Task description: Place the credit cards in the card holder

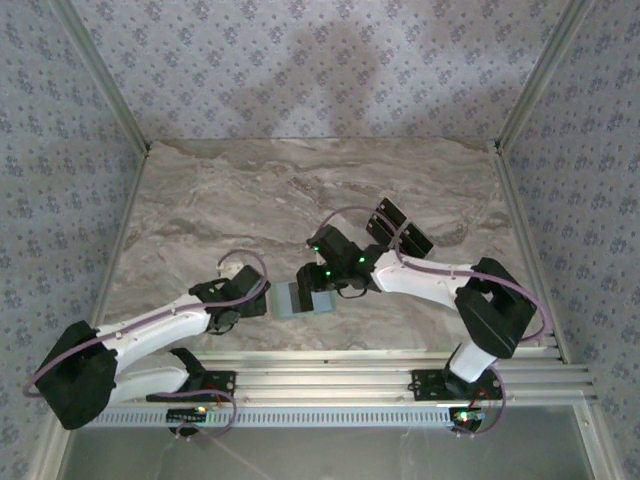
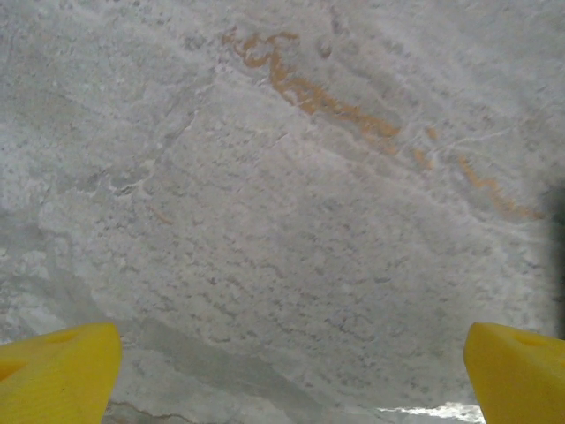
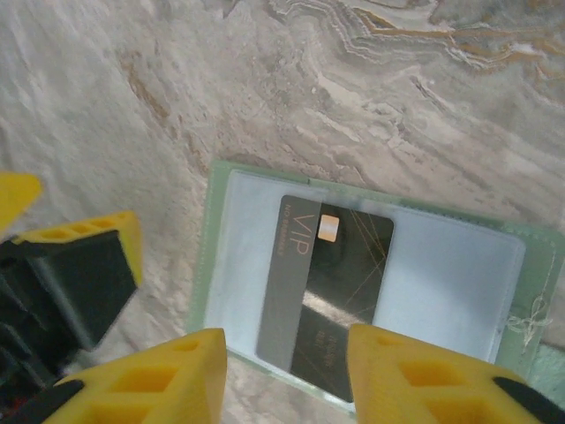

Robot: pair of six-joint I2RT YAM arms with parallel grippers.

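Top external view puts the small pale sage-green rectangular card holder nearest the arm bases, lying flat on the grey-brown marble-patterned desk with its clear window up. Just to its left sits the left hand. In the left wrist view its yellow fingers are spread wide over bare stone with nothing between them, so the holder is not pinned. Over the holder's far right side hangs the right hand, straddling the near end of one flat black card with a grey strip. Pale window shows between one finger and the card's edge, so this hand looks to be still closing on the card. The card lies square across the holder's window, and I cannot tell whether it is under the plastic or merely on top. Beyond the holder, to its far right, lies a stack of black cards. The main risk, as I judge it, is that a push on the card drags the loose holder across the smooth desk instead of seating the card. A tilt could also jam a corner at the pocket's mouth or send the card over the window. Both hands sit close beside the holder, so a careless move might knock them together.
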